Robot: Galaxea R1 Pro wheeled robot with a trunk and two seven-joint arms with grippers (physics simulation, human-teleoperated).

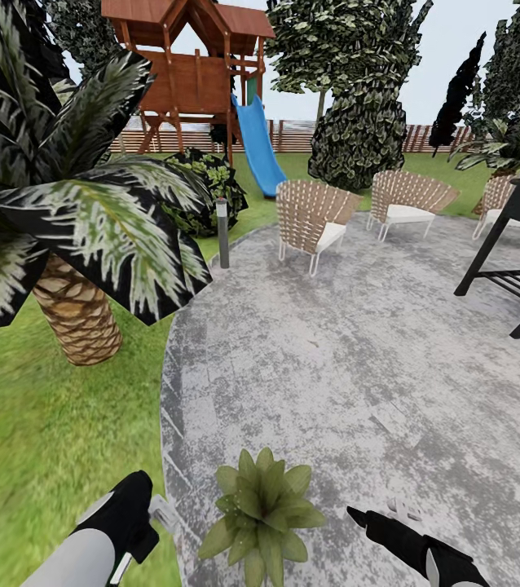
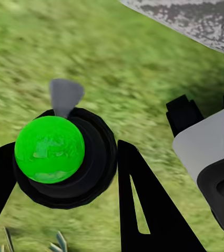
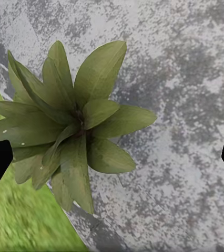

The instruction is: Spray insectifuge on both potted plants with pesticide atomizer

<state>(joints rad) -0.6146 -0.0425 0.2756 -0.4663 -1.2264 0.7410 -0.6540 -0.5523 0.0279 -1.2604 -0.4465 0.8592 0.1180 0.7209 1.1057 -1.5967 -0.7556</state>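
left gripper (image 2: pixel 64 173) pinching pesticide atomizer (image 2: pixel 50 149) over lawn | right gripper (image 3: pixel 112 157) spread above potted plant (image 1: pixel 262 512) at paved patch (image 1: pixel 358 359) edge | risk — nozzle off-aim, spray lands on grass

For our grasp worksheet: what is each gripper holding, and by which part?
The left gripper grips what seems the sprayer by its round black body, between both fingers. The right gripper holds nothing; its jaws stand open above a plant.
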